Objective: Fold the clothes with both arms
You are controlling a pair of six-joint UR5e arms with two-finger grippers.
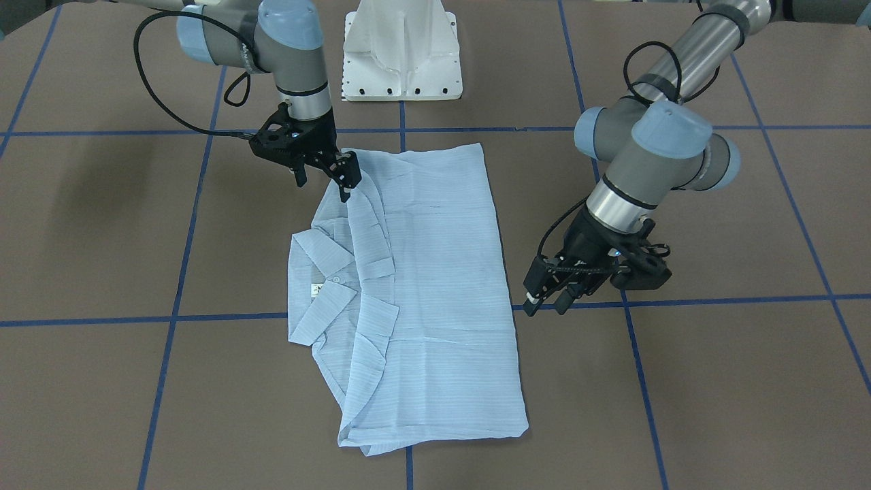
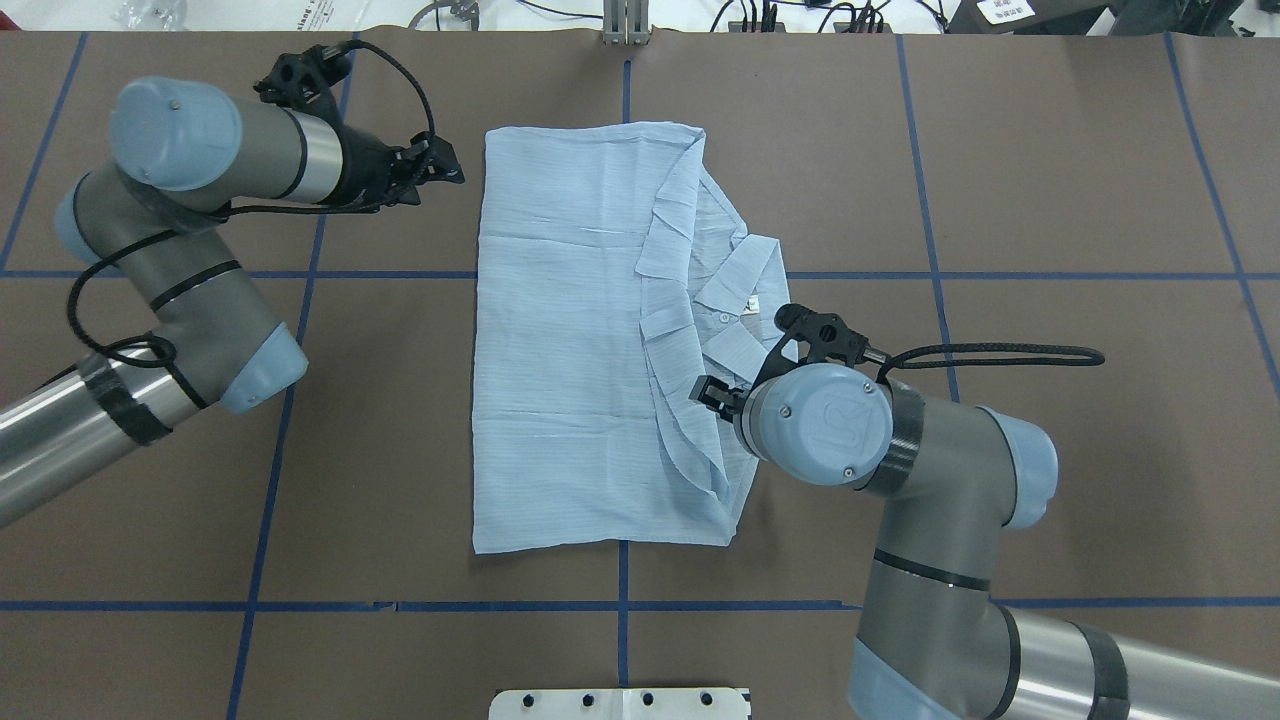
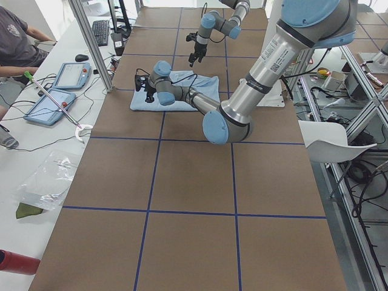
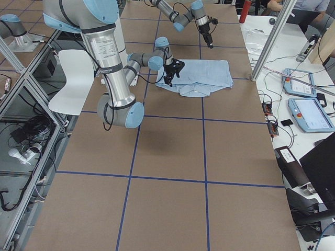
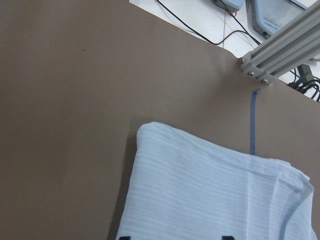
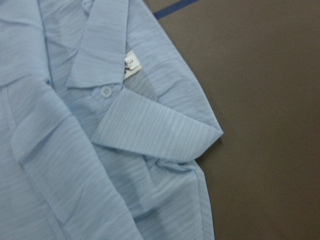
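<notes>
Shirt folded flat on the table; both grippers spread.

We find the brown table [image 2: 1050, 200] bearing the pale blue shirt [image 2: 560, 350], folded to a long rectangle at its middle, collar [image 2: 745, 268] toward the robot's right. The left gripper [image 1: 546, 305] hangs just beside the opposite long edge, fingers apart, holding nothing. The right gripper [image 1: 322, 189], fingers likewise apart, stands at the collar-side edge; contact cannot be judged. Neck label [image 6: 131, 62] and one white button [image 6: 105, 91] show.
</notes>
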